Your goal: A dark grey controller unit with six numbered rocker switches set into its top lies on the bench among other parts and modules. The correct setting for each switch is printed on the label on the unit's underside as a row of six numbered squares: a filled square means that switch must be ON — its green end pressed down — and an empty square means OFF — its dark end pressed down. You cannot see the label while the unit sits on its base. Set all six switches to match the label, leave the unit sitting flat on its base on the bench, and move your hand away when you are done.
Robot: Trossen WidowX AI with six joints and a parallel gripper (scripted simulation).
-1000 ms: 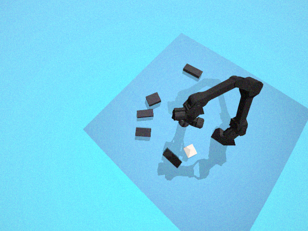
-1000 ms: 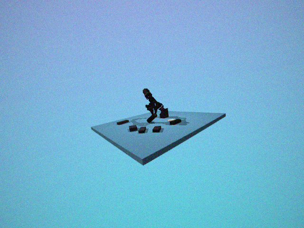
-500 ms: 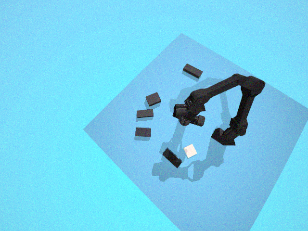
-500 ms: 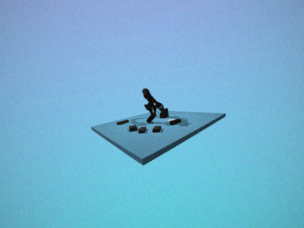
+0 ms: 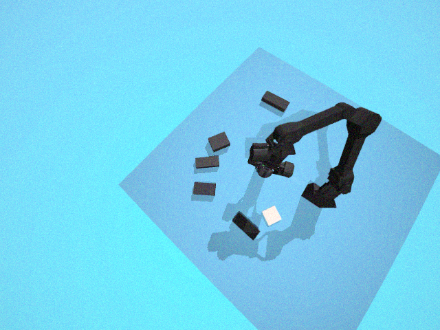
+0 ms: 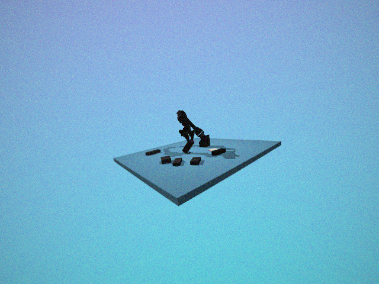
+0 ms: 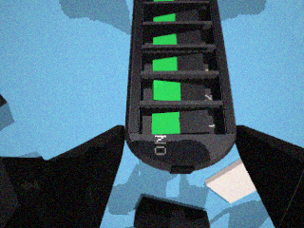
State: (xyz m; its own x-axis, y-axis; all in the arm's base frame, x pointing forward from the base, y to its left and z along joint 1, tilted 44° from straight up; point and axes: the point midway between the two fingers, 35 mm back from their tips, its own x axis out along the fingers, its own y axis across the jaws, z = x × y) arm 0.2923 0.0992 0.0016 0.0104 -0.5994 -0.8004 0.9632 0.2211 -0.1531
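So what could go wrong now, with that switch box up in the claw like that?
The gripper pinches the controller unit only near its rounded end, above the bench. It could slip or swing and land on the white block or the dark module below. A hard landing might also flip a rocker switch.

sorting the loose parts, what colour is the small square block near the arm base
White; it shows best in the top view.
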